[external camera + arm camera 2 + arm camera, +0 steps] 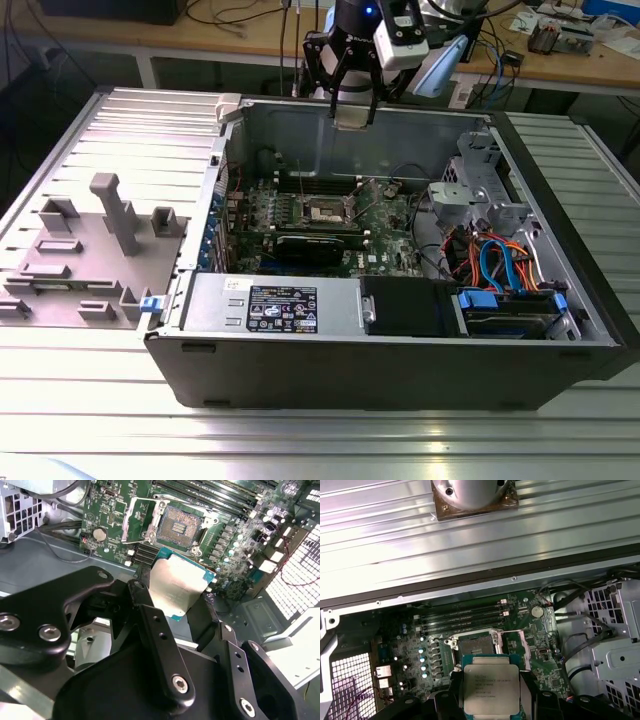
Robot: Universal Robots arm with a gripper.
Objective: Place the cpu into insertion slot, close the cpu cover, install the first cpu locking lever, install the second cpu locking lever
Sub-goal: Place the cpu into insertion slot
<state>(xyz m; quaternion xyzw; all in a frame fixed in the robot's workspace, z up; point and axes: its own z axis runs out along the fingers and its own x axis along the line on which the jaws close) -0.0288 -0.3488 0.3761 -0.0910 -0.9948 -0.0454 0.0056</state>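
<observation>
My gripper (pixel 355 112) hangs above the open computer case, over its back wall, shut on the cpu (pixel 355 115). In both wrist views the cpu (pixel 180 585) (pixel 490 687) is a flat silvery square on a green board, clamped by its edges between the black fingers (pixel 150 625). The insertion slot (pixel 328 212) (pixel 181 527) (pixel 476 644) lies bare on the motherboard, well below the chip. The cpu cover (pixel 142 520) (pixel 520 647) stands swung open beside the slot. Thin wire levers run along the slot's sides.
A black card (pixel 320 245) lies just in front of the slot. Memory slots (pixel 460 614) run behind it. A drive cage with blue and orange cables (pixel 500 270) fills the exterior view's right. A grey fixture (pixel 90 250) stands on the ribbed table (pixel 300 440).
</observation>
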